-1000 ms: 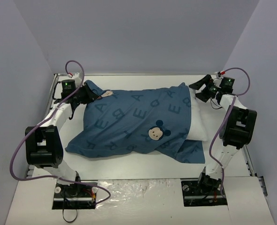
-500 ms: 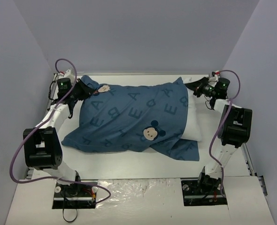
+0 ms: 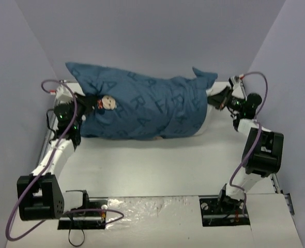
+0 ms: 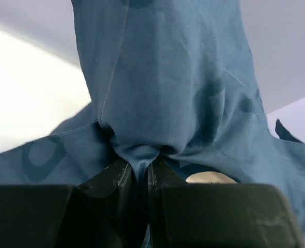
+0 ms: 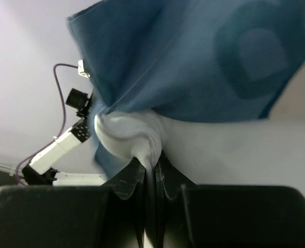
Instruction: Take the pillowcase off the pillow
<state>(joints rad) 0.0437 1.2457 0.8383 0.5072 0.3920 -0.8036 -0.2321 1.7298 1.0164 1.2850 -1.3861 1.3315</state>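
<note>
Over the far half of the table (image 3: pixel 157 165), caught mid-tug between two arms; shows the pillowcase (image 3: pixel 142 108) wrapped around nearly the whole pillow (image 3: pixel 208 121), apparently hoisted off the surface; leaves only a sliver of white exposed at the pillow's right end, past the blue hem.

At the pillow's left end, finds the left gripper (image 4: pixel 140 173) clenched on a bunched fold of the blue cloth, fabric pinched between its jaws and draping away above them, with a printed mouse face (image 3: pixel 107 102) just beside the grip.

At the pillow's right end, finds the right gripper (image 5: pixel 151 166) clamped tight on a twist of the white stuffing cover, the open edge of the pillowcase hanging just above that pinch.

Judged early in the job: both holds taken, one on each material, so the set-up for a pull apart looks done; hardly any cover drawn off yet; remains to slide the cloth leftward along the pillow's full length and clear of its left end, with the white corner kept anchored.
</note>
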